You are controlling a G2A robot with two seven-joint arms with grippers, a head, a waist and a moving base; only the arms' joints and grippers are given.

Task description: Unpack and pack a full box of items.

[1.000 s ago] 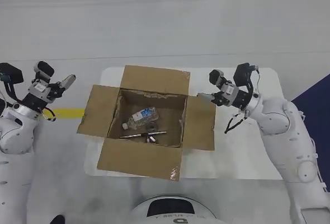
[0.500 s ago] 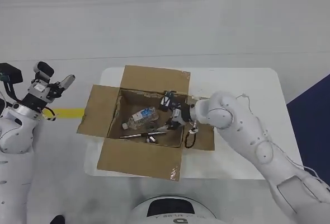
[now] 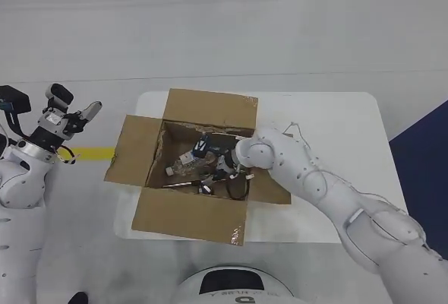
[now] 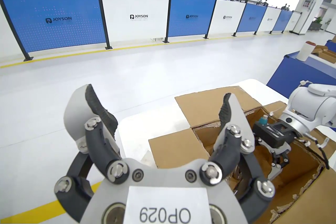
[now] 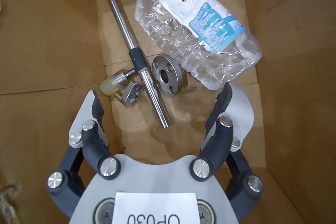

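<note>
Hanging inside the box, the right claw (image 5: 160, 93) is released, its two toothed fingers spread wide with nothing between them. A white printed tag sits on its palm plate. One fingertip (image 5: 225, 93) lies just beside the base of the bottle (image 5: 194, 38); whether they touch cannot be told. The bottle is clear and crumpled and lies on its side on the box floor with its white cap on. Its white label bears a red mark, dark characters and a blue panel of fine print. Beside it lies a steel rod (image 5: 136, 57) with a black band midway. A round flange (image 5: 168, 75) with bolt holes sits between rod and bottle. On the rod's other side are a small drilled block (image 5: 132, 92) and a bolt (image 5: 113, 82) with a pale cap. These items lie toward the left side of the box (image 3: 209, 110), whose four flaps are folded out on the white table (image 3: 330, 152). The left claw (image 4: 157, 93) is likewise released and empty. It is raised off the table's left edge, well apart from the box, and carries a white printed tag of its own.
</note>
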